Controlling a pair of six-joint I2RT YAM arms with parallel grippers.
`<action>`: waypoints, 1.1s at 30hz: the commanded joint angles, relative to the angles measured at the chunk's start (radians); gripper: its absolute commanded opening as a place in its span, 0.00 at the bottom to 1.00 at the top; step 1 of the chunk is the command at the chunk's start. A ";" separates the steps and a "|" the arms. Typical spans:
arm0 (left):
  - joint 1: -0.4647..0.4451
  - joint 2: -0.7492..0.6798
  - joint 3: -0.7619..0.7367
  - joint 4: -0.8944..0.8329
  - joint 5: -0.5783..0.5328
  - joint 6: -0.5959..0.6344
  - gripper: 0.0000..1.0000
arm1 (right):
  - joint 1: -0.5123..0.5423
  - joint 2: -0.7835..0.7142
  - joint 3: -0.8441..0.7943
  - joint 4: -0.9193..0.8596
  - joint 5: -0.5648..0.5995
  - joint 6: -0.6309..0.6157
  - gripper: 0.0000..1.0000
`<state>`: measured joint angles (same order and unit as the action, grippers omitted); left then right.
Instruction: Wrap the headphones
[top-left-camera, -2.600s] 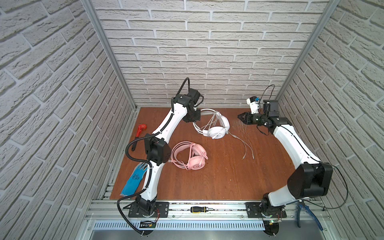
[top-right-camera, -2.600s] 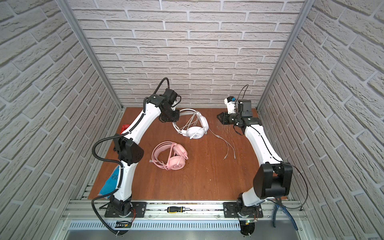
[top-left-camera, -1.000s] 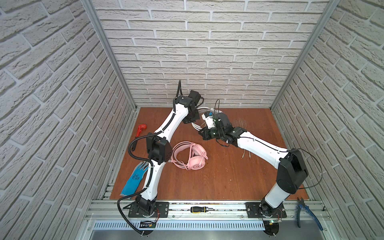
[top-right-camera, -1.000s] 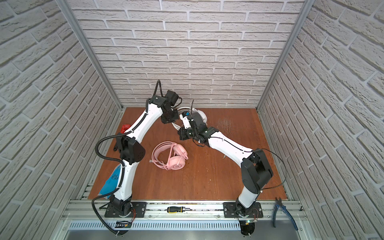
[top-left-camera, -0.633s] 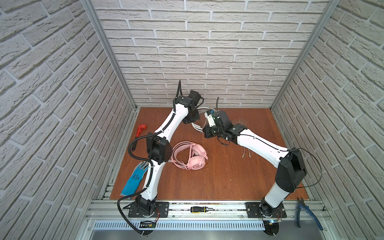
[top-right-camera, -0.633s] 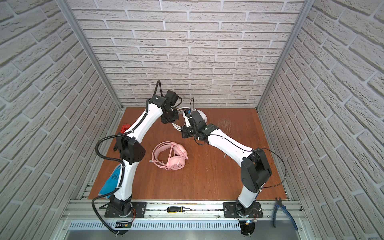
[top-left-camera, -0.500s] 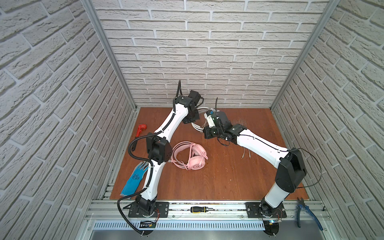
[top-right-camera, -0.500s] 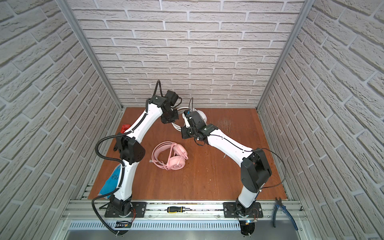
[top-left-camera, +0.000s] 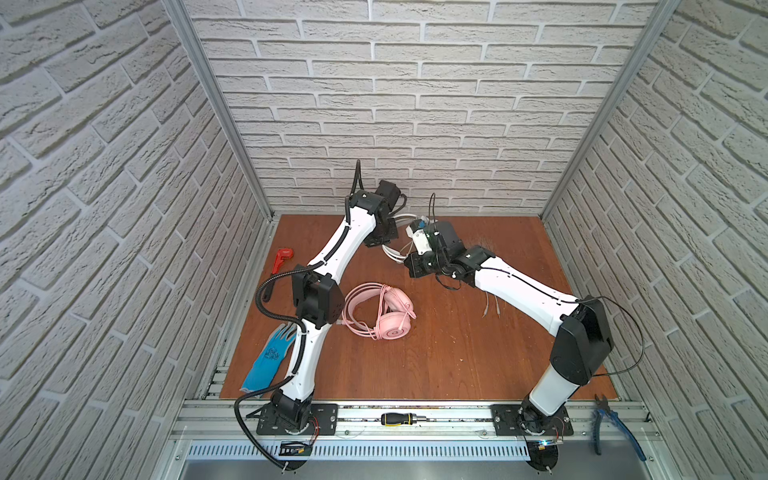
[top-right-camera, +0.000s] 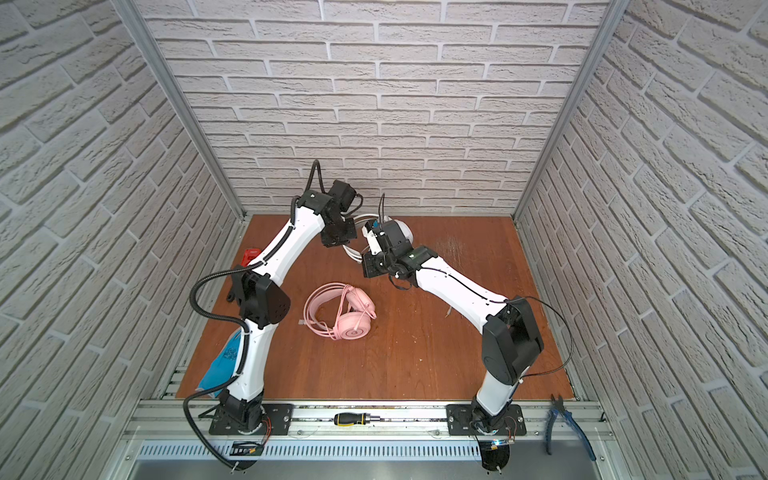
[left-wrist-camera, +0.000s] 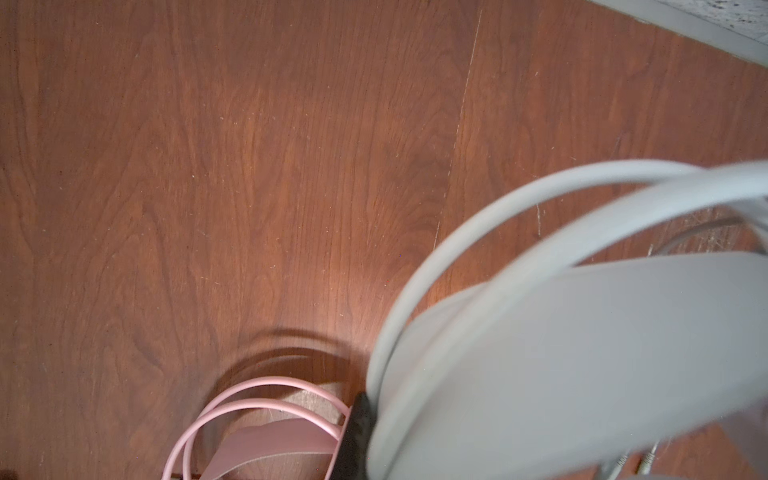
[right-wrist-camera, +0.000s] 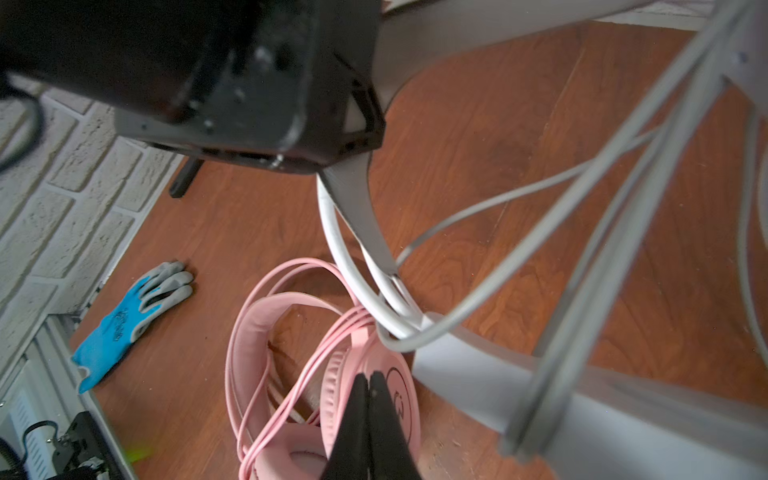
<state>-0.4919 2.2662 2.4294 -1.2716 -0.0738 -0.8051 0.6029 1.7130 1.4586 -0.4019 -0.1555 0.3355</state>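
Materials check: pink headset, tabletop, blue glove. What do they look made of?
Pink headset: likely matte plastic earcups, leather-like pleated cushions, thin coated-wire headband. Tabletop: reddish-brown wood grain, probably laminate or veneer; plank seam and fine scratches show. Blue glove: knit fabric, seemingly with a blue rubbery coating and grey fingers; lies limp.

Wooden table with pink headset, blue glove
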 joint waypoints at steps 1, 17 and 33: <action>0.006 0.004 0.002 0.026 0.015 -0.009 0.00 | 0.000 0.021 0.028 0.071 -0.035 0.020 0.06; 0.010 -0.005 0.002 0.029 0.028 0.003 0.00 | -0.003 0.041 0.098 -0.184 0.306 -0.029 0.06; 0.013 0.009 -0.006 0.031 0.029 0.012 0.00 | -0.009 -0.071 0.066 -0.074 0.074 -0.084 0.06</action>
<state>-0.4862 2.2719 2.4256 -1.2587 -0.0635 -0.7998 0.5980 1.7065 1.5368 -0.5667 0.0193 0.2752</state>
